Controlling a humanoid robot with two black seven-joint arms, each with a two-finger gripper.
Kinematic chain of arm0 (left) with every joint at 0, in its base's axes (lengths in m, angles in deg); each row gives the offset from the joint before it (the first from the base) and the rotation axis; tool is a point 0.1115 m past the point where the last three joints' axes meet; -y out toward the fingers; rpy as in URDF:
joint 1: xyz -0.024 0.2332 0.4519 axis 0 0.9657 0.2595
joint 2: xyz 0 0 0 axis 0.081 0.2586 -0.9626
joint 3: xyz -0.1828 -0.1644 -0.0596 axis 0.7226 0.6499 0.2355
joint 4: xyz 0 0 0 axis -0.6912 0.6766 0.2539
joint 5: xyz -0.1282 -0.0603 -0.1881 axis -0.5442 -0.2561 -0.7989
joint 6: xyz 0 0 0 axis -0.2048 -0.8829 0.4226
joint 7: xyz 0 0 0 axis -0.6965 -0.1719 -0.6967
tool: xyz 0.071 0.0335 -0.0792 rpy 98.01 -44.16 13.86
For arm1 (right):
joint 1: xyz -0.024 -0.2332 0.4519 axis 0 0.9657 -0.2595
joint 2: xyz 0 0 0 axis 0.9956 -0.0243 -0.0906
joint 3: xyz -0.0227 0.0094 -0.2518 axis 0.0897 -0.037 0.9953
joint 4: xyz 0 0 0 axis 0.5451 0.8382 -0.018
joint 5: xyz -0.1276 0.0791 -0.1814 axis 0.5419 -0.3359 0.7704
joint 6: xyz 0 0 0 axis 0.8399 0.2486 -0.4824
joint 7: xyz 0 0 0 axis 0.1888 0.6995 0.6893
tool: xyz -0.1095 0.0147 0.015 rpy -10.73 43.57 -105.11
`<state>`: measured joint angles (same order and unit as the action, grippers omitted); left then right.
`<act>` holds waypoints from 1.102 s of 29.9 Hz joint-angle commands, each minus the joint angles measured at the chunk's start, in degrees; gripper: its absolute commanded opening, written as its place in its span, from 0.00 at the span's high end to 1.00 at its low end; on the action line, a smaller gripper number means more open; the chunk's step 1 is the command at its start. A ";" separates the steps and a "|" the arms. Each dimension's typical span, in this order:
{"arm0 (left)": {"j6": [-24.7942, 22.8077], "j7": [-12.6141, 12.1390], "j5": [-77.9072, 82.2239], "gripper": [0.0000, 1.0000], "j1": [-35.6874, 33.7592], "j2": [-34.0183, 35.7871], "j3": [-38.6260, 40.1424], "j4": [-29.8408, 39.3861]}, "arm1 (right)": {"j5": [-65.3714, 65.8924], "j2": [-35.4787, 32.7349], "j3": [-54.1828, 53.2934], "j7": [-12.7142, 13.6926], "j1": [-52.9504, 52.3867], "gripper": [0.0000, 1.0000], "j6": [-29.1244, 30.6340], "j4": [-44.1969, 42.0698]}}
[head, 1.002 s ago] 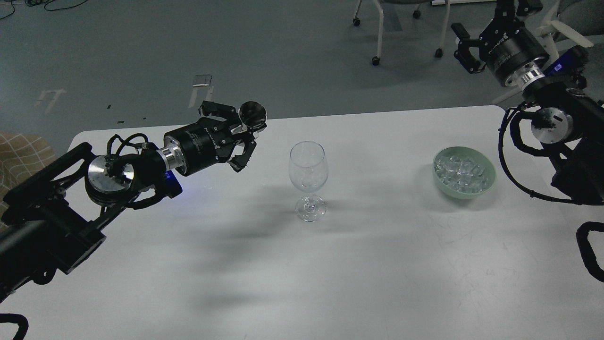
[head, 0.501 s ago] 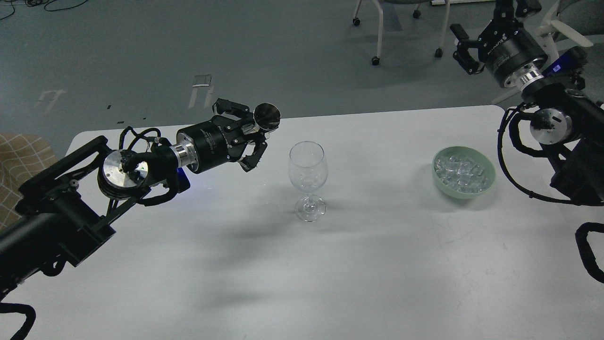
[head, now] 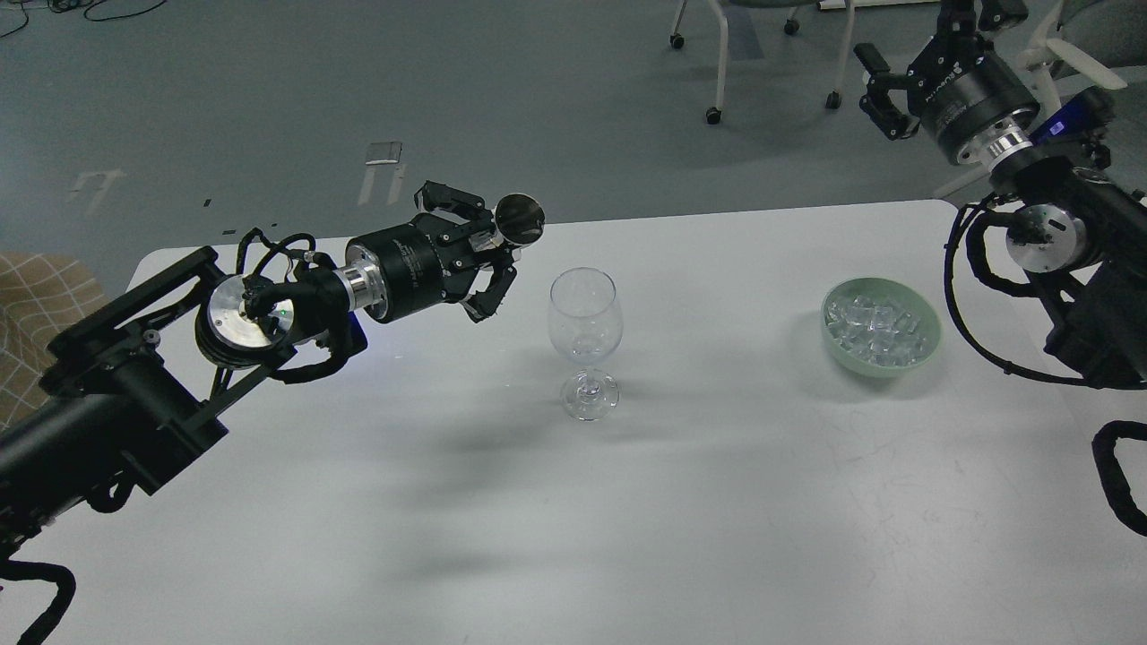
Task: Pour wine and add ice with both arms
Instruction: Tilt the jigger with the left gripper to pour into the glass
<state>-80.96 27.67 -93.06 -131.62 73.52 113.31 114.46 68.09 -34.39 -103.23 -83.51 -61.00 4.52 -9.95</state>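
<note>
Head view shows left gripper (head: 488,242) clamped on a small metal cup (head: 520,218), tipped beside the wine glass (head: 585,313) for pouring; right gripper (head: 905,67) raised, apparently open; ice (head: 878,327) waits in the green bowl (head: 927,345).

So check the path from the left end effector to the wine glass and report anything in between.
Nothing visible stands between them. The left end effector, holding a small metal cup, hangs just left of the wine glass, with only bare white table below the gap. The green ice bowl sits far right.
</note>
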 commanded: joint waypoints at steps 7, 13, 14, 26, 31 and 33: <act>0.08 0.27 2.80 0.93 -0.58 -0.45 -0.72 -0.08 | -0.06 -0.02 -0.09 0.00 -0.11 0.00 0.00 -0.01; 0.43 0.27 2.98 0.93 -0.58 -0.54 -0.81 0.00 | -0.06 -0.02 -0.09 0.00 -0.11 0.00 0.00 -0.01; 0.61 0.27 2.98 0.93 -0.58 -0.54 -0.81 0.00 | -0.06 -0.02 -0.09 0.00 -0.02 0.00 0.00 -0.01; 0.70 0.97 4.82 0.93 -1.81 -0.63 -3.08 0.00 | -0.06 -0.02 -0.09 0.00 -0.19 0.00 0.00 -0.01; 0.70 1.32 5.35 0.93 -1.90 -0.63 -3.27 0.00 | -0.06 0.06 -0.09 0.00 -0.11 0.00 0.00 -0.01; 0.61 1.67 6.57 0.93 -1.90 -0.72 -3.27 0.00 | -0.06 0.06 -0.09 -0.09 -0.11 0.00 0.00 -0.01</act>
<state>-80.24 28.88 -87.81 -133.49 72.86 110.08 114.45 68.03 -34.38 -103.32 -83.57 -61.16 4.52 -9.95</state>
